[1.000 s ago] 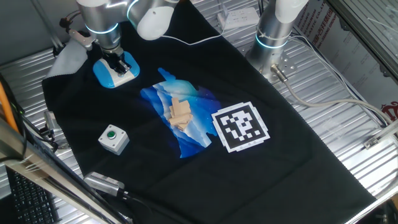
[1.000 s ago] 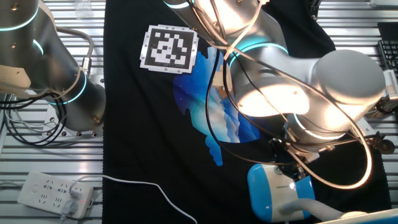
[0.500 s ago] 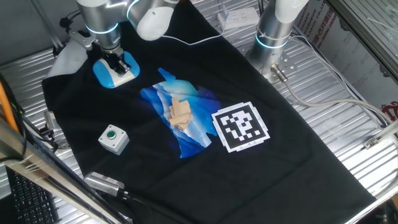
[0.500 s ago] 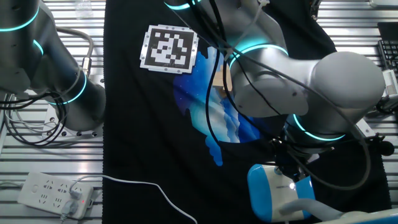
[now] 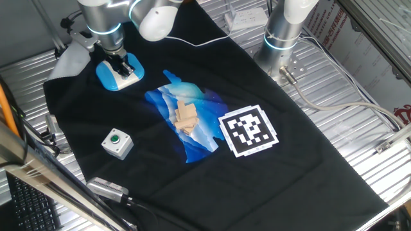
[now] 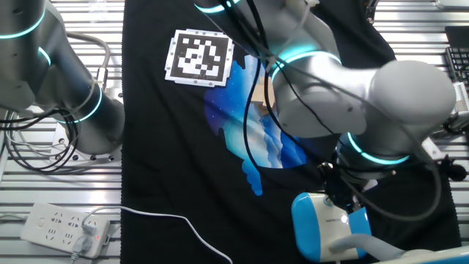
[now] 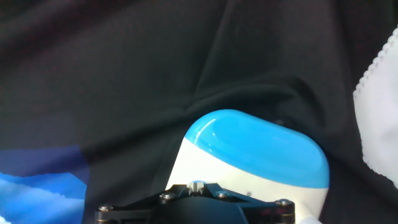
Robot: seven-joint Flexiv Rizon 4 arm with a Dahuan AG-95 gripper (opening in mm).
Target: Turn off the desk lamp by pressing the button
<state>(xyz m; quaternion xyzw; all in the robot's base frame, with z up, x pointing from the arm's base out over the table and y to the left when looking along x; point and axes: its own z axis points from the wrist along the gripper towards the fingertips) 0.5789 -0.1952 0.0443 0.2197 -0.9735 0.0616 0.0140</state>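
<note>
Overhead, claw (image 5: 122, 67) sits above desk lamp (image 5: 110, 77) near cloth's (image 5: 212, 77) far corner

My desk (image 5: 359, 128) is ribbed metal, draped with a black cloth (image 5: 302, 160). On the cloth lie the desk lamp (image 5: 109, 77) near a far corner, a grey box with a green push-button (image 5: 117, 143), a blue printed patch (image 5: 196, 131) carrying small wooden blocks (image 5: 187, 116), and a square marker tag (image 5: 248, 131) just beside it.
</note>
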